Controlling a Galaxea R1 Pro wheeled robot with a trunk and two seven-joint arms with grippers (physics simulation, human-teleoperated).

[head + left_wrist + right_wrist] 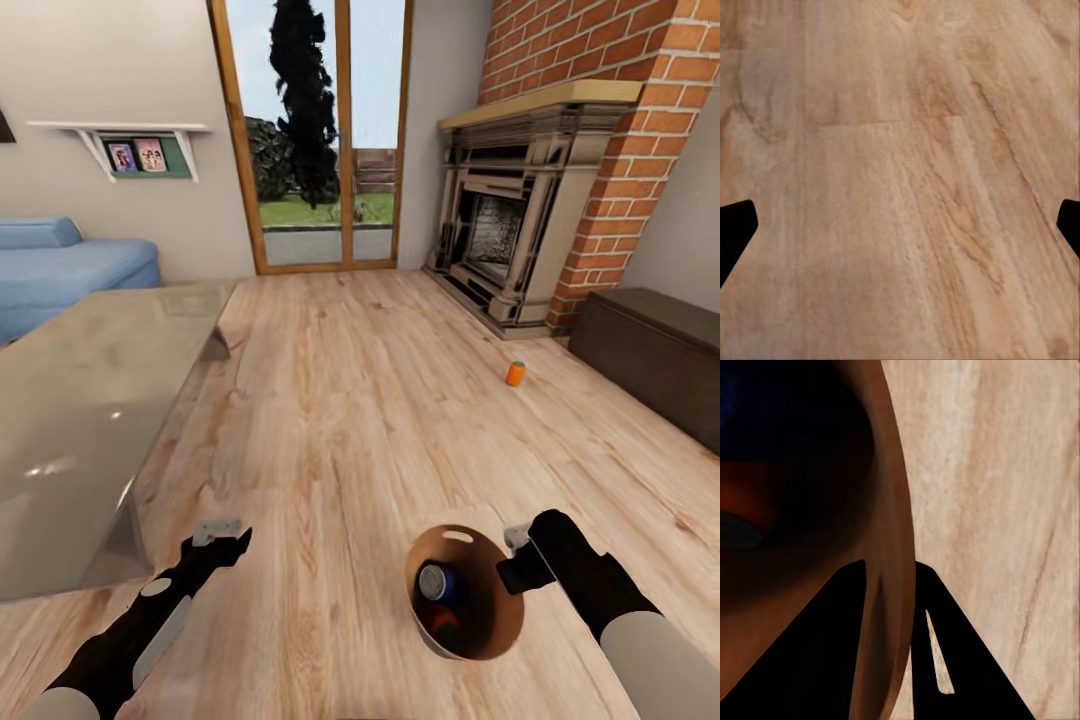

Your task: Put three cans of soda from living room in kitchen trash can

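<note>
Bin (490, 640) hangs from the right pincer (520, 560), clamped on its rim, two cans (440, 600) inside. Third orange can (515, 373) stands on the floor (360, 400) near the fireplace (510, 230). Drive close, bin level; left pincer (220, 535), wide open, grabs it.

Light wood plank floor (380, 420) across most of the frame, running from the lower edge up to the glazed door at top centre. Resting on it: a small bright orange soda can (515, 373), upright, right of centre, alone and near the red-brick fireplace (520, 230). A long dark low cabinet (655, 355) at the right edge. A glass-topped coffee table (90, 420) at left. A blue sofa (70, 270) at upper left. At the lower centre, a small round bin with copper-brown inside (495, 585); whether standing on the planks or lifted cannot be told.
</note>
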